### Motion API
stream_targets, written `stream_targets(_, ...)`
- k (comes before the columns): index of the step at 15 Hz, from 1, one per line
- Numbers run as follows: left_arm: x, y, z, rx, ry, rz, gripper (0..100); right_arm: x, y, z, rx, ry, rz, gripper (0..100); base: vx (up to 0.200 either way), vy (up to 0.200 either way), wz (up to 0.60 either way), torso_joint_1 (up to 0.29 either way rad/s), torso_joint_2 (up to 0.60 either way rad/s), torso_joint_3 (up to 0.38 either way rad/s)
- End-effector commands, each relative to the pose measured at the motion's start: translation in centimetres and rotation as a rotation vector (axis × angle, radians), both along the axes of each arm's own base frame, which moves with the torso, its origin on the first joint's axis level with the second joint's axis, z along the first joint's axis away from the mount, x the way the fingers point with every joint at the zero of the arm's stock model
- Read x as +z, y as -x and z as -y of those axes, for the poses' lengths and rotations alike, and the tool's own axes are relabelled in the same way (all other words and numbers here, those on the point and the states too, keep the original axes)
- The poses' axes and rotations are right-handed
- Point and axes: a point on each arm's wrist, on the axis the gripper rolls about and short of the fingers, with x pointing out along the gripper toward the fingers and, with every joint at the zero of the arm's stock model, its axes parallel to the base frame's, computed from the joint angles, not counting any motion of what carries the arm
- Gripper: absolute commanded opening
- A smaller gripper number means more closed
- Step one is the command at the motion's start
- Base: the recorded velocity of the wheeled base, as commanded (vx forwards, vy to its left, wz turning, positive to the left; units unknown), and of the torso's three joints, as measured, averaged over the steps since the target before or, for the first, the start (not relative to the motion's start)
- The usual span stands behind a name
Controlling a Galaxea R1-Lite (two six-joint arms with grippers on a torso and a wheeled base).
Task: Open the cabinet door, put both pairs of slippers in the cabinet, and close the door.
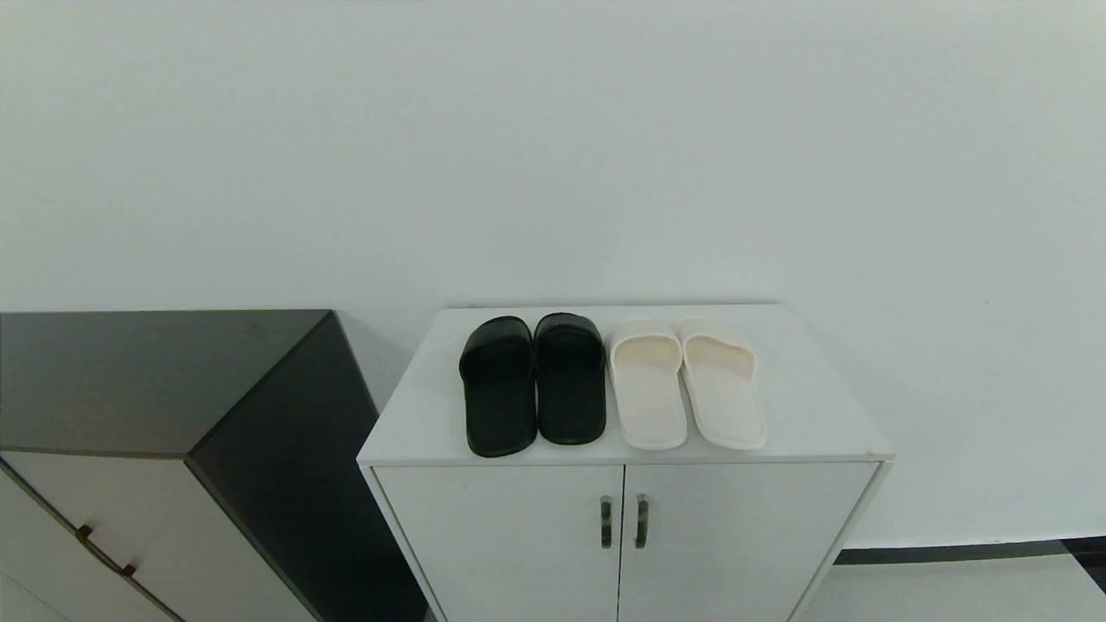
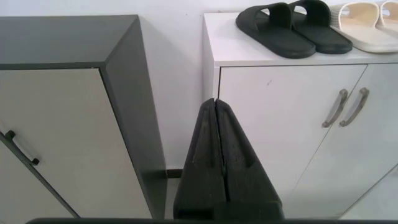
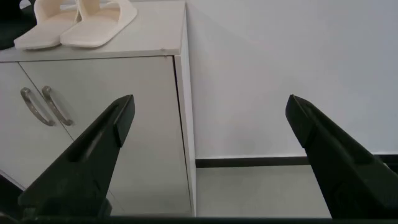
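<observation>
Black slippers (image 1: 501, 389), cream slippers (image 1: 648, 389) atop shut cabinet (image 1: 518, 553); left gripper (image 2: 215, 104) clenched empty, right gripper (image 3: 210, 106) released wide. Misaimed reach could skid off slim handles (image 1: 641, 521).

Beyond the left hand (image 2: 214, 104), the white slippers (image 2: 370, 28) run off the picture's edge; shut cabinet doors (image 2: 292, 124) hide the inside.

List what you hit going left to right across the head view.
dark cabinet → black slippers → cream slippers. Both pairs sit on top of the white cabinet, doors shut.
</observation>
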Motion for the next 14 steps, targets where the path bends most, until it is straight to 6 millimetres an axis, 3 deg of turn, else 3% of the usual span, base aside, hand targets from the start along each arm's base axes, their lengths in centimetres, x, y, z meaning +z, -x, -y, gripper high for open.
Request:
stream_targets(1,0.0,0.0,0.0,0.008,-0.005,0.000,0,0.0,0.0,0.0,0.000,-0.002,-0.001,100,0.000,0.000,0.00,0.000,0.00,0.000)
stream_targets(5,0.0,0.0,0.0,0.017,-0.010,0.000,0,0.0,0.0,0.0,-0.008,0.009,0.000,100,0.000,0.000,0.00,0.000,0.00,0.000)
stream_targets(6,0.0,0.0,0.0,0.014,-0.010,0.000,0,2.7,0.6,0.0,-0.010,-0.011,0.123,100,0.000,0.000,0.00,0.000,0.00,0.000)
stream_targets(7,0.0,0.0,0.0,0.014,-0.010,-0.001,0,7.8,0.9,0.1,-0.005,-0.082,0.181,100,0.000,0.000,0.00,0.000,0.00,0.000)
stream_targets(8,0.0,0.0,0.0,0.012,-0.008,0.000,0,8.3,-0.3,0.0,-0.001,-0.085,0.078,100,0.000,0.000,0.00,0.000,0.00,0.000)
stream_targets(11,0.0,0.0,0.0,0.019,-0.011,0.000,0,5.5,-3.1,-0.3,0.171,-0.003,-0.183,100,0.000,0.000,0.00,0.000,0.00,0.000)
stream_targets(14,0.0,0.0,0.0,0.015,-0.015,0.000,0,6.5,-5.2,-0.7,0.282,-0.031,-0.266,100,0.000,0.000,0.00,0.000,0.00,0.000)
